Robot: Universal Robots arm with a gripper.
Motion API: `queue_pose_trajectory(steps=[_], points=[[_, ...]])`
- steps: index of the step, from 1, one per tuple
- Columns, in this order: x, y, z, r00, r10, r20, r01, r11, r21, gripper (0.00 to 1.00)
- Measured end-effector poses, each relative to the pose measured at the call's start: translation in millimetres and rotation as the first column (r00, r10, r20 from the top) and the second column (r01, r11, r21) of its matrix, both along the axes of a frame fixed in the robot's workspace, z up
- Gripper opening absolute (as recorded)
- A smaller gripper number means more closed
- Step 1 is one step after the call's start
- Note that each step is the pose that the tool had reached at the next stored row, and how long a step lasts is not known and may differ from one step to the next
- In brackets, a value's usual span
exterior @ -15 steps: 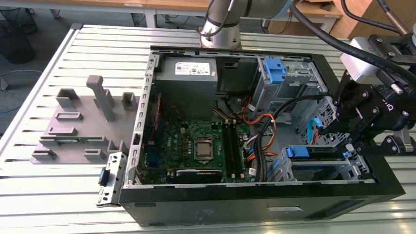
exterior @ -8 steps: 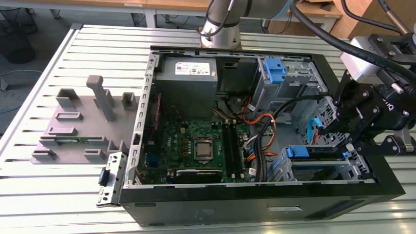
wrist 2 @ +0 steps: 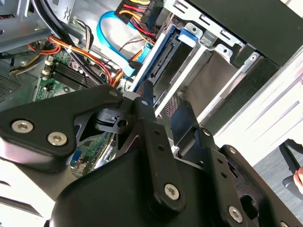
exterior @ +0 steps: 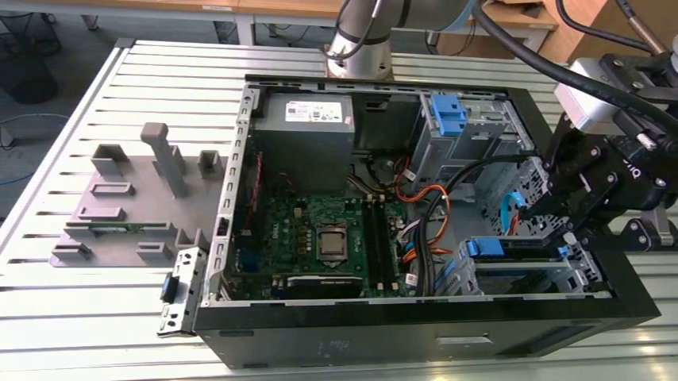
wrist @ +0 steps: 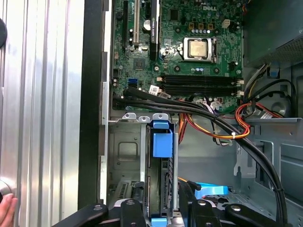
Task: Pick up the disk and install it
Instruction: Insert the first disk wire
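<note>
Item: disk [wrist: 161,146], silver-grey with blue rails, standing edge-on in the metal drive cage [wrist: 123,151] at the front corner of the open computer case [exterior: 424,325], beside the motherboard [wrist: 189,47].
Pincer [wrist: 162,187]: part open above the front-panel end of the disk, not yet down around its sides.
Case lies on the slatted worktop [exterior: 106,317]; grey stand [exterior: 138,198] well apart.
</note>
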State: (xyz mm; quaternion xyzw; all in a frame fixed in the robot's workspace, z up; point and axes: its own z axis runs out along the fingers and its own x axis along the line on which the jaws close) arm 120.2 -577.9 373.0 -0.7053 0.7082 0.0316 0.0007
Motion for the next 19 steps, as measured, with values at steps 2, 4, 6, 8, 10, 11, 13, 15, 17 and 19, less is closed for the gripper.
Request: queue_pose_trajectory(steps=[2,4,6,8,10,11,13,15,17,19], points=[[0.0,2.2,-0.2,1.0,0.0,0.0,0.0,1.0,0.0001,0.42],[0.0,5.0,-0.3,1.0,0.0,0.0001,0.0,1.0,0.0001,0.42],[0.0,7.4,-0.5,1.0,0.0,0.0,0.0,1.0,0.0001,0.42],[0.0,9.2,-1.1,1.0,0.0,0.0001,0.0,1.0,0.0001,0.42],[0.0,12.1,-2.3,1.0,0.0,0.0,0.0,1.0,0.0001,0.42],[0.0,14.0,-3.1,1.0,0.0,0.0,0.0,1.0,0.0002,0.42],[0.0,17.8,-4.5,1.0,0.0,0.0,0.0,1.0,-0.0003,0.42],[0.0,21.1,-6.5,1.0,0.0,0.0,0.0,1.0,-0.0014,0.42],[0.0,23.8,-9.1,1.0,0.0,0.0,0.0,1.0,-0.0034,0.42],[0.0,25.3,-11.5,1.0,0.0,0.0,0.0,1.0,-0.0062,0.42]])
